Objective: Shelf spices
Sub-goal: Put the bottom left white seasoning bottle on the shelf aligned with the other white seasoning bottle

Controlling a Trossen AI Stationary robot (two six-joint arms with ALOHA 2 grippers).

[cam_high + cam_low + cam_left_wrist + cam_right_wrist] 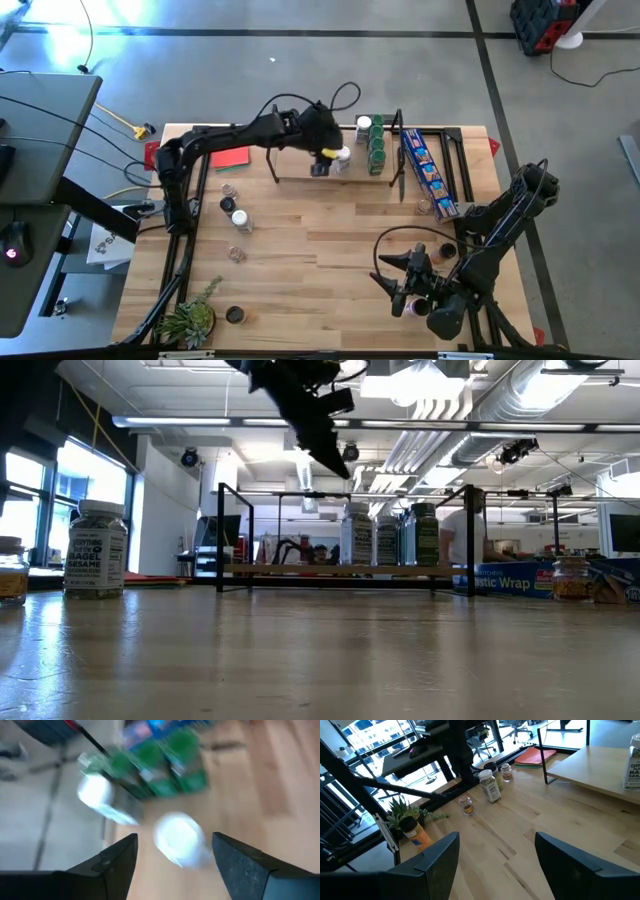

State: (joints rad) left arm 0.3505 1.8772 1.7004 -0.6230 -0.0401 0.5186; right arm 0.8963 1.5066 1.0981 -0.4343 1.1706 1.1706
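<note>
Across the butcher-block table [330, 250], the shelf [300, 170] holds six jars, the white-lidded jar [343, 156] just below the left gripper [322, 165], its jaws spread; eight loose spices [232, 208] remain, right gripper [412, 290] parked, released.

the left arm reaches from the tabletop's left edge across toward its far middle, elbow bent, its hand [322, 163] pointing down with both fingers [117, 857] spread wide apart and nothing between them. the right arm is folded at the near right corner, its hand [412, 290] raised, fingers [440, 855] likewise parted and empty
</note>
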